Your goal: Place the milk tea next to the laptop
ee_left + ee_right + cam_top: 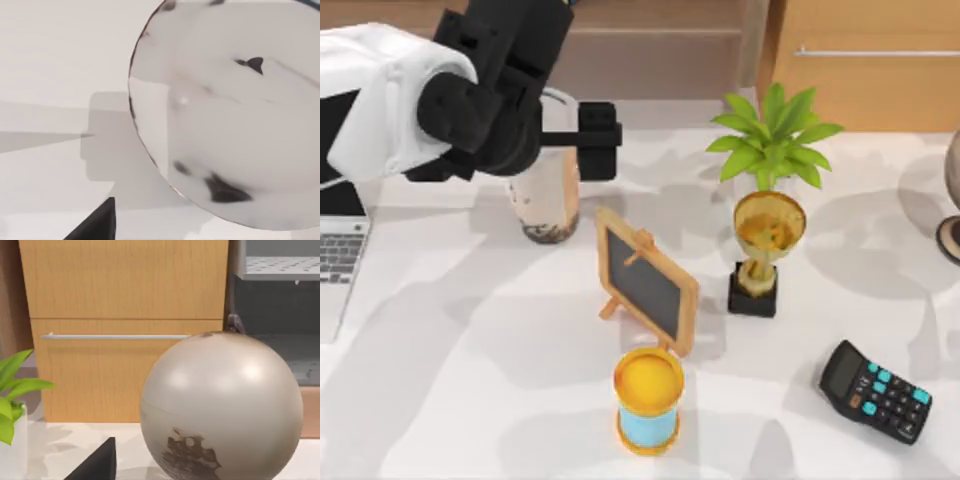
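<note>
The left end effector (558, 135) is at the back left part of the surface (470, 400), around the upper part of the milk tea (548, 200). One black finger (598, 138) lies on the right side of the cup, and the end effector appears open around it. The cup looks upright, with its dark pearls at the bottom; I cannot tell if its base touches the surface. In the left wrist view the white lid (235, 115) is very close to the camera.

The laptop (338, 250) is at the left edge, well apart from the cup. Right of the cup, a small chalkboard (645, 280) stands on a wooden easel. In front of it is a blue-and-yellow hourglass (648, 400). More to the right are a gold trophy (765, 250), a green plant (775, 140) and a black calculator (875, 390).

The right wrist view shows a grey globe (220, 405) before a wooden cabinet (125, 315); whether the right end effector is released or clenched, I cannot tell.
</note>
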Robot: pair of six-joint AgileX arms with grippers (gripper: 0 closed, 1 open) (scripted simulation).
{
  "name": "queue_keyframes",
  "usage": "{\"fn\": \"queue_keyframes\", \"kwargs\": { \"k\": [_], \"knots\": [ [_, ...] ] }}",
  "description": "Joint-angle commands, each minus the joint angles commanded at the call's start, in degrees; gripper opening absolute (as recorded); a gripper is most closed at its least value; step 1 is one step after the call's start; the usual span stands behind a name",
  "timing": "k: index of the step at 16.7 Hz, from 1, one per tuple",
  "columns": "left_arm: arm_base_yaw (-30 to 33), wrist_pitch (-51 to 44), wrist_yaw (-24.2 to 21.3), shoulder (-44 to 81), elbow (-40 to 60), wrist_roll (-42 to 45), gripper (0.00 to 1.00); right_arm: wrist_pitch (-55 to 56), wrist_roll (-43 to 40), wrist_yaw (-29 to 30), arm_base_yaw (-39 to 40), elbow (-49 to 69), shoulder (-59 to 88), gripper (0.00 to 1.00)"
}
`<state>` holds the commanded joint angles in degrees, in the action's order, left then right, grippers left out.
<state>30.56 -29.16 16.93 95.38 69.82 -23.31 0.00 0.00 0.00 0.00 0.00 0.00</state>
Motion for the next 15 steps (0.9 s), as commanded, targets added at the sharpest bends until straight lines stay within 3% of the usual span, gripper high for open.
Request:
{"fn": "queue_keyframes", "kwargs": {
  "k": [8, 13, 15],
  "knots": [
    [-3.0, 11.8, -1.9, 12.5, 1.4, 2.8, 1.00, 0.0, 0.0, 0.0, 0.0, 0.0, 0.0, 1.00],
    [-3.2, 12.6, -2.1, 13.3, 1.5, 3.0, 1.00, 0.0, 0.0, 0.0, 0.0, 0.0, 0.0, 1.00],
    [-3.2, 12.6, -2.1, 13.3, 1.5, 3.0, 0.85, 0.0, 0.0, 0.0, 0.0, 0.0, 0.0, 1.00]
  ]
}}
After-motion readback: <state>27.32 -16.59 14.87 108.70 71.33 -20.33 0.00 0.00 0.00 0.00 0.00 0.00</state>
